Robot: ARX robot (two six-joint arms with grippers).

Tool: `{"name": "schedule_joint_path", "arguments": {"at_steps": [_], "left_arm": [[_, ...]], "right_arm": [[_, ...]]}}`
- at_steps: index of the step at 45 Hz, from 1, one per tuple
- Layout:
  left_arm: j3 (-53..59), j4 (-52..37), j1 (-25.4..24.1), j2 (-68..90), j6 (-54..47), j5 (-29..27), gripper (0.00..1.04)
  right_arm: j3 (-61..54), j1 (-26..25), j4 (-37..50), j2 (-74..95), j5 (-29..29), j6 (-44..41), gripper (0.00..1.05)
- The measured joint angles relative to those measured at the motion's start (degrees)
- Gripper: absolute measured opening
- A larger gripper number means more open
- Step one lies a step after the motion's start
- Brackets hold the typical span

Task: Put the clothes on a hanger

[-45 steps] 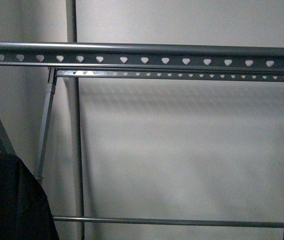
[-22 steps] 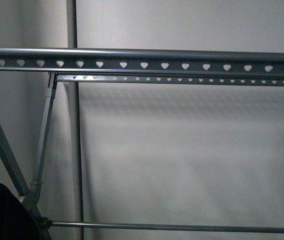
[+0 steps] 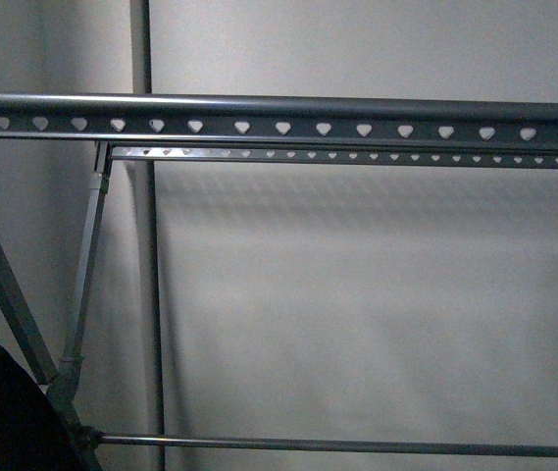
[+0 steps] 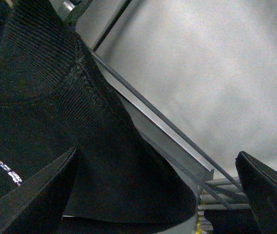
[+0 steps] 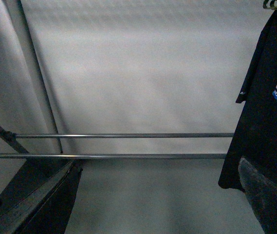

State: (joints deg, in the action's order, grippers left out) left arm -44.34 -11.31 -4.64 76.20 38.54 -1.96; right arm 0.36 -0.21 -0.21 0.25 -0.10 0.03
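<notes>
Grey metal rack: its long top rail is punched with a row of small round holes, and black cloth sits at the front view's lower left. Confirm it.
Not quite. The front view shows the grey metal rack's long top rail punched with small heart-shaped holes, not round ones. The black cloth is at the lower left, as stated.

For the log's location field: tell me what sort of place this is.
Probably an indoor clothes-drying corner: a grey metal rack with heart-shaped holes along its rail, a black printed T-shirt, and a plain white wall behind.
</notes>
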Motion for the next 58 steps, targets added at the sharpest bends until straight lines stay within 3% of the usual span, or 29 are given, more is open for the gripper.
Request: {"name": "schedule_joint_path", "arguments": {"at_steps": [10,21,30,32,37,47,49,51,58], "left_arm": [[-6.9,2.5,0.0,10.3,1.1,-4.7,0.97],[-12.7,5.5,1.1,15.0,1.9,-7.0,0.59],[-12.1,9.0,2.1,13.5,0.2,-3.1,0.28],[-10.7,10.1,2.0,12.1,-0.3,-1.1,0.21],[-6.5,11.8,1.9,7.3,-5.7,4.3,0.17],[0.5,23.8,1.9,-7.7,-28.5,33.7,0.14],[-0.5,31.9,1.4,-10.7,-38.5,40.8,0.12],[-1.9,38.1,0.7,-11.8,-45.5,44.5,0.11],[-10.6,60.8,-2.2,-7.8,-79.7,47.0,0.06]], "right_arm": [[0.0,0.0,0.0,0.0,0.0,0.0,0.97],[0.0,0.0,0.0,0.0,0.0,0.0,0.97],[0.0,0.0,0.0,0.0,0.0,0.0,0.97],[0.0,0.0,0.0,0.0,0.0,0.0,0.97],[0.0,0.0,0.0,0.0,0.0,0.0,0.97],[0.0,0.0,0.0,0.0,0.0,0.0,0.97],[0.0,0.0,0.0,0.0,0.0,0.0,0.97],[0.0,0.0,0.0,0.0,0.0,0.0,0.97],[0.0,0.0,0.0,0.0,0.0,0.0,0.97]]}}
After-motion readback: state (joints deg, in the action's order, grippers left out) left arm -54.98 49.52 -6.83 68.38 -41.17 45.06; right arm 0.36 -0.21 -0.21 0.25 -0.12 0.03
